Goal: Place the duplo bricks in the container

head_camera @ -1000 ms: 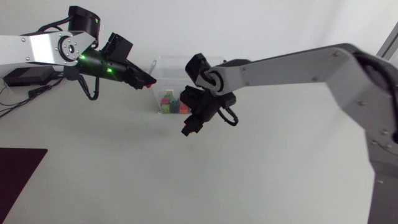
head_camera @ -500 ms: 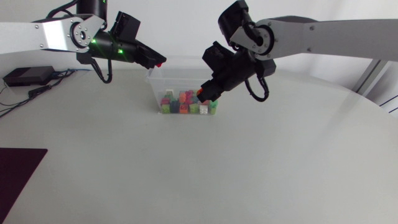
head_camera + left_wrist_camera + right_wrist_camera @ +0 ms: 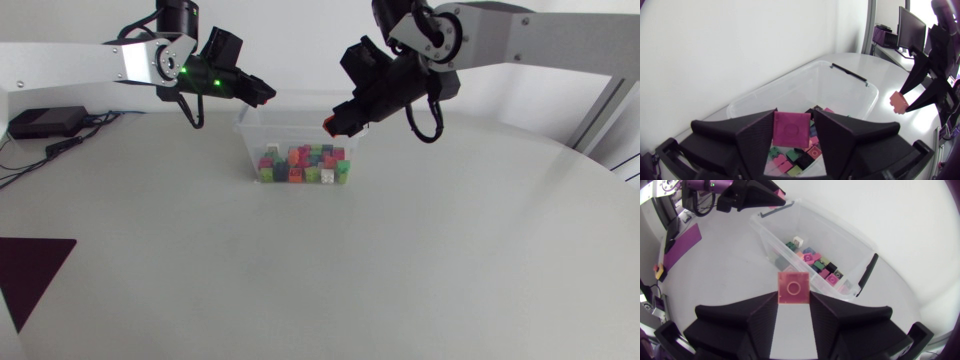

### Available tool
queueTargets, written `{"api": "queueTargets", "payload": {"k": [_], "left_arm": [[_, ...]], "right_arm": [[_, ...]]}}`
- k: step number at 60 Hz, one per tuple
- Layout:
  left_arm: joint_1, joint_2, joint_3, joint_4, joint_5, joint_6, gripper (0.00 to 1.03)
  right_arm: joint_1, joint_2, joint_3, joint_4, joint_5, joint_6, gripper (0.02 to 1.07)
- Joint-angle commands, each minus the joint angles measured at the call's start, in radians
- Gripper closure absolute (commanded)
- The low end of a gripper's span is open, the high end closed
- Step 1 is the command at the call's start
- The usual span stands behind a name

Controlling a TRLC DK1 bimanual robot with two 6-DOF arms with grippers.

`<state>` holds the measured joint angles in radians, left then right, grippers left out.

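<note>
Your L gripper (image 3: 793, 113) pinches a magenta brick (image 3: 791, 131) right over the bin (image 3: 790, 90), so it's the nearer arm to drop. R gripper (image 3: 793, 296) pinches a salmon brick (image 3: 793, 286) w/ the bin just ahead of it. Other bricks (image 3: 815, 262) lie inside.

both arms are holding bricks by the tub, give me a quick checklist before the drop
1. left gripper shut on magenta square duplo brick: ok.
2. right gripper shut on pinkish-red square duplo brick: ok.
3. clear plastic container open on top: ok.
4. room above the mixed-colour loose bricks inside: ok, they cover only its floor.
5. the two grippers apart from each other: ok.
6. each held brick fully above the opening: cannot tell.
</note>
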<state>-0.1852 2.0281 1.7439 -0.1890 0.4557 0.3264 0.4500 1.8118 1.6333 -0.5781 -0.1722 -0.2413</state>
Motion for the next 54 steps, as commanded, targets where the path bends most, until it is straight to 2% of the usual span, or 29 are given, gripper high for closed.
{"api": "queueTargets", "payload": {"k": [1,2,21,54], "left_arm": [[-0.013,0.053,0.063,0.01,-0.032,-0.035,0.09],[-0.014,0.055,0.066,0.011,-0.038,-0.036,0.04],[-0.016,-0.011,0.017,0.016,-0.072,-0.044,0.04],[0.038,-0.25,-0.231,0.017,-0.091,-0.033,0.04]], "right_arm": [[-0.016,-0.025,0.048,0.007,-0.009,0.03,0.8],[-0.017,-0.023,0.051,0.009,-0.01,0.031,0.8],[-0.053,0.075,0.177,0.029,-0.018,0.043,0.8],[-0.07,0.276,0.404,0.029,-0.043,0.08,0.8]]}}
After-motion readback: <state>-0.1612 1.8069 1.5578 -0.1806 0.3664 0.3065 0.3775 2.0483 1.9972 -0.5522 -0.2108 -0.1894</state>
